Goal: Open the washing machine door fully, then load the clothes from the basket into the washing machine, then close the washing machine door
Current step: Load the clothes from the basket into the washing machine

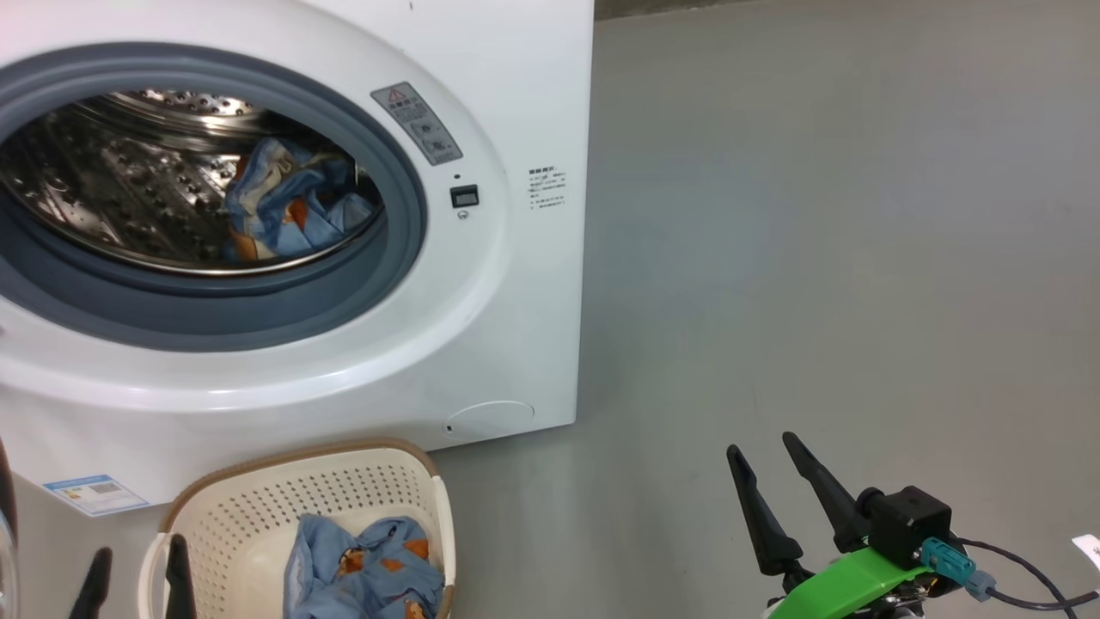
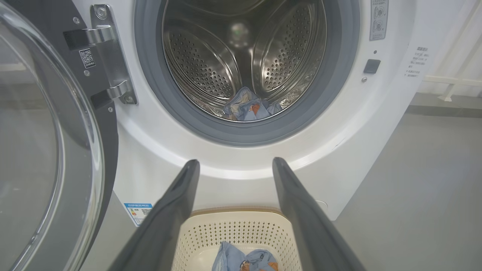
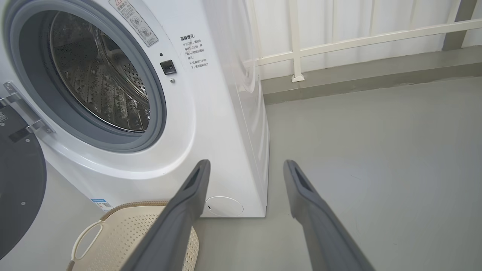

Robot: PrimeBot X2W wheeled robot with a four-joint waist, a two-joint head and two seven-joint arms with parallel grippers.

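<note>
a white front-loading washing machine (image 1: 516,327) stands on a grey floor (image 1: 816,258) with its round opening uncovered. the washing machine door (image 2: 49,150), black-rimmed with a bulging clear glass centre, is swung wide open on the robot's left, hanging from a metal hinge (image 2: 109,56). inside the perforated steel drum (image 2: 203,64), a crumpled light blue garment (image 1: 288,206) with orange-brown print lies low near the front, just behind the grey rubber ring (image 1: 258,314). a cream basket (image 1: 258,507) with perforated sides and a brown rim sits on the floor right in front of the machine, below the opening. more of the clothes (image 1: 361,572), light blue with the same print, lie bunched in the bottom of the basket. the left gripper (image 1: 139,550) hangs at the near left edge of the basket, its two dark fingers spread wide apart and holding nothing; in its wrist view the fingers frame the basket and point toward the drum. the right gripper (image 1: 760,445) is over bare floor to the right of the machine, well apart from the basket, its fingers likewise spread and empty. a white railing (image 3: 339,41) runs along the wall beyond the machine
</note>
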